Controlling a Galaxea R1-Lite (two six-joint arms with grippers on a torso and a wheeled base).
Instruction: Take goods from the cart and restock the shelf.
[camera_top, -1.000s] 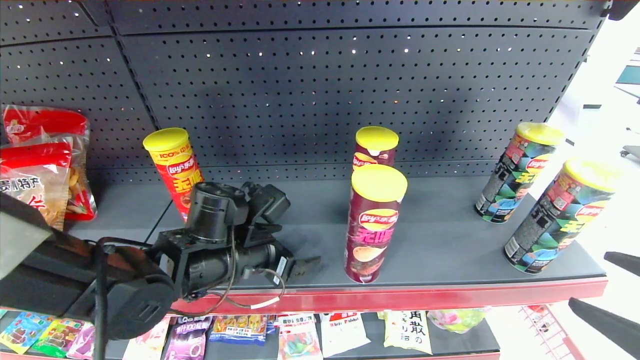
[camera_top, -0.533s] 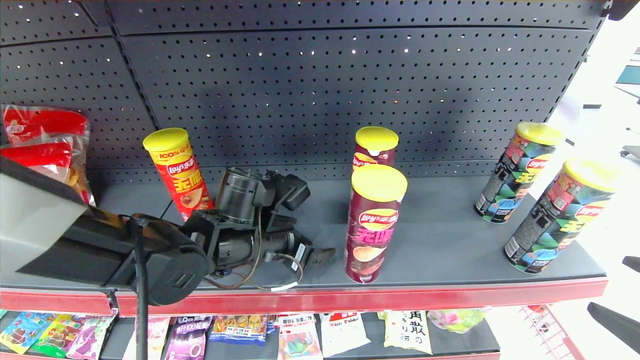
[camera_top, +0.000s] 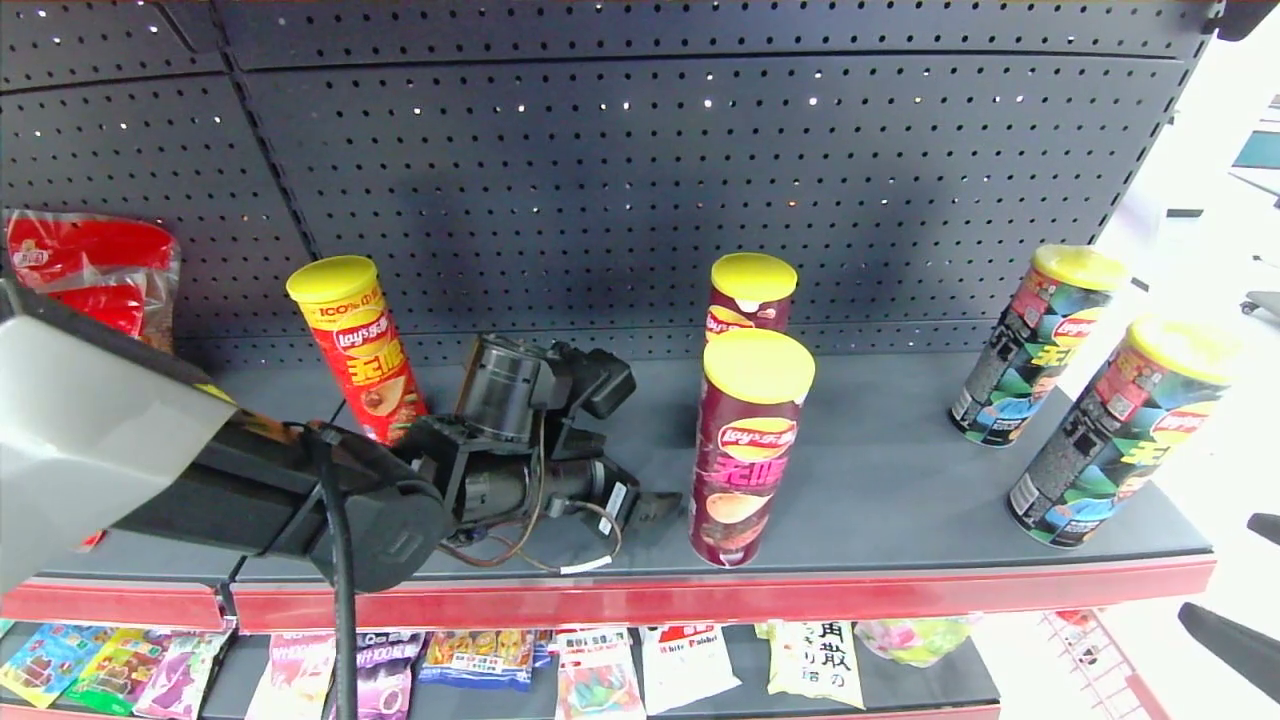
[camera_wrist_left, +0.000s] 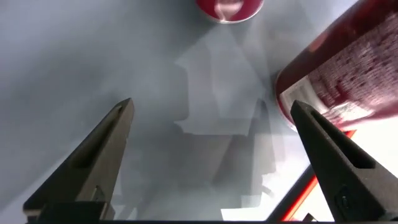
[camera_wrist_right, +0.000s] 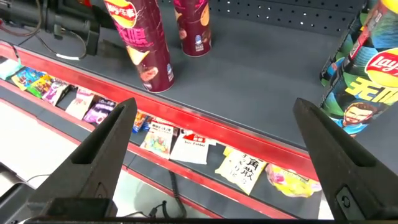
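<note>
On the grey shelf (camera_top: 900, 500) stand a red can with a yellow lid (camera_top: 355, 345), two maroon cans one behind the other (camera_top: 745, 450) (camera_top: 750, 290), and two black-and-green cans (camera_top: 1040, 345) (camera_top: 1120, 435). My left gripper (camera_top: 655, 505) lies low over the shelf, just left of the front maroon can. It is open (camera_wrist_left: 211, 112) with nothing between its fingers, and that can (camera_wrist_left: 348, 68) sits beside one finger. My right gripper (camera_wrist_right: 214, 106) hangs open in front of the shelf's red lip (camera_wrist_right: 205, 121), holding nothing.
Red snack bags (camera_top: 95, 260) fill the shelf's left end. Small packets (camera_top: 690, 660) line the shelf below. A perforated back panel (camera_top: 640, 200) closes the rear. Bare shelf lies between the maroon cans and the black-and-green cans.
My left arm has slid right and farther onto the shelf, bringing its open gripper close to the front maroon can. The right gripper's fingers have barely moved at the head view's right edge.
</note>
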